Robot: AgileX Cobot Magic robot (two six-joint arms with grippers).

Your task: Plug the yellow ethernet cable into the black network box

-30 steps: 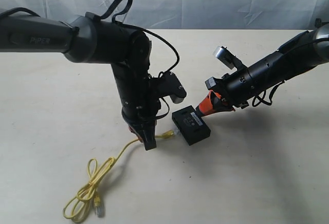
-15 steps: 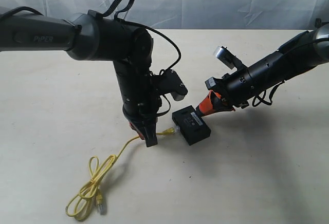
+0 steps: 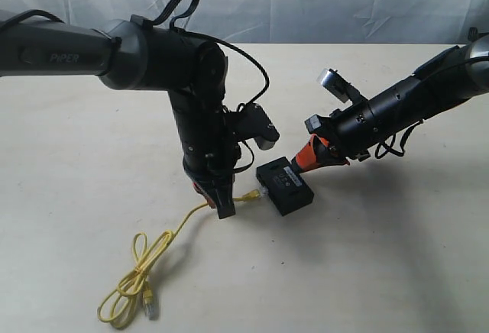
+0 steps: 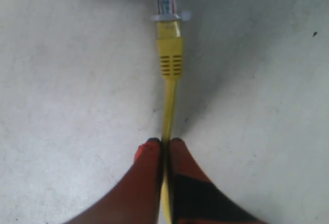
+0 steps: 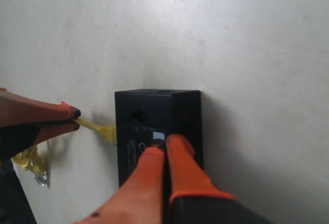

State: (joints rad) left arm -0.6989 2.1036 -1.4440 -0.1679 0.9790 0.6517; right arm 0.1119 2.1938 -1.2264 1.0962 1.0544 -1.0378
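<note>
Bracing: right hand [image 5: 163, 143], closed and empty, apparently pins the black network box [image 5: 154, 106]. The left hand [image 4: 163, 144] clamps the yellow ethernet cable [image 4: 169, 54], steering it into the box ahead.

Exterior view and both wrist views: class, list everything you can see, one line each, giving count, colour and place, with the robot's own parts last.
cable: one, yellow, on the table, its far end looped near the front edge of the exterior view
plugs: two, clear, one at the box's side, one at the cable's far end
box: one, black, mid-table between the grippers
table: one, off-white, under everything
backdrop: one, white cloth, behind the table
arms: two, black, one from each side
left gripper: one, orange-tipped, shut on the cable
right gripper: one, orange-tipped, shut, tips at the box's top
</note>
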